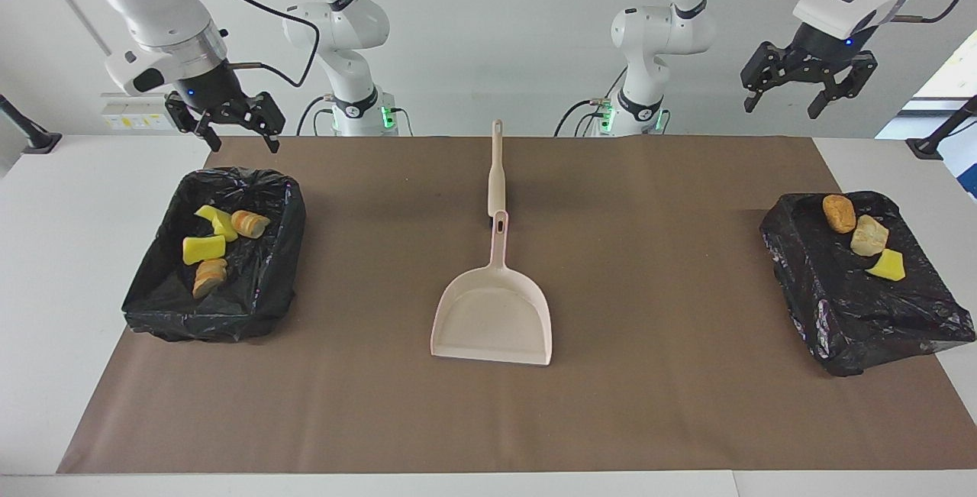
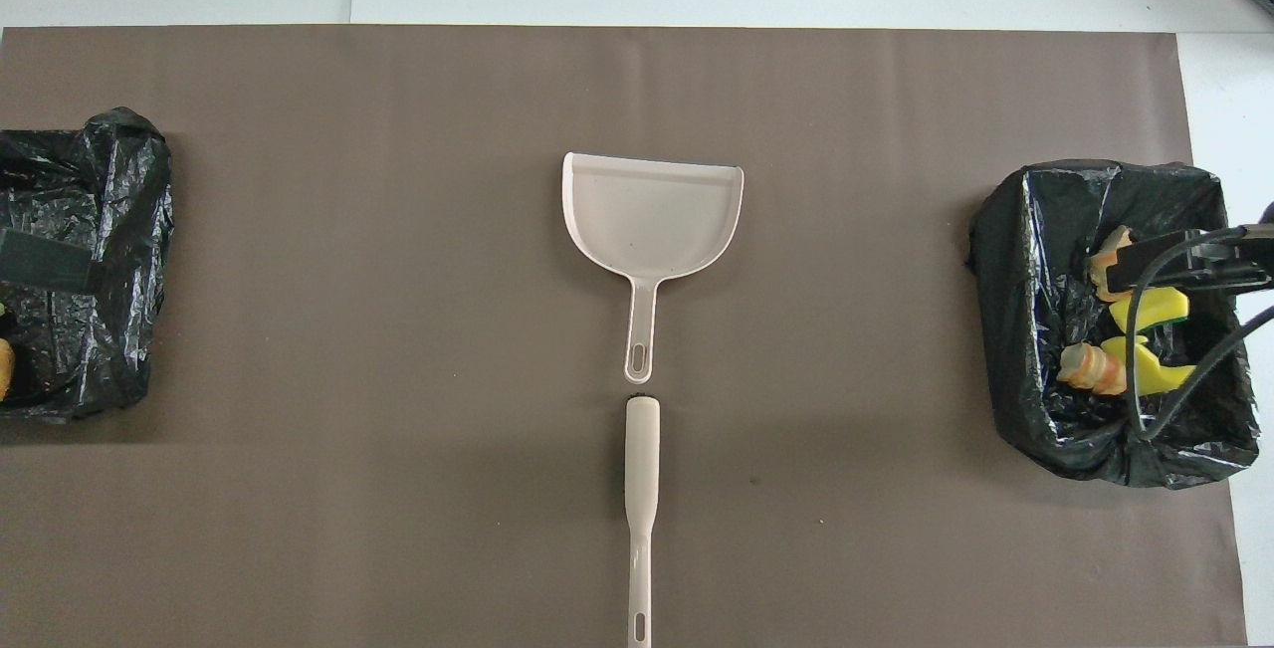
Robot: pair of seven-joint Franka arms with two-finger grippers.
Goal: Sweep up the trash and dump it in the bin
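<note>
1. Beige plastic dustpan (image 1: 492, 317) lies empty at centre frame on the brown paper mat (image 1: 656, 405), its matching beige brush (image 1: 496, 169) lying just above its handle.
2. Yellow sponge wedges and tan chunks (image 1: 214, 241) sit in the black-lined bin (image 1: 164, 310) at frame left; three more lumps (image 1: 862, 237) rest on a flat black bag-covered tray (image 1: 878, 321) at frame right.
3. Left gripper (image 1: 809, 81), upper right, hangs with fingers apart, empty; right gripper (image 1: 225, 119), upper left above the bin, likewise.
4. Judged next: grasp the brush mid-handle and the dustpan by its handle, keeping the pan's lip flat against the tray edge.
</note>
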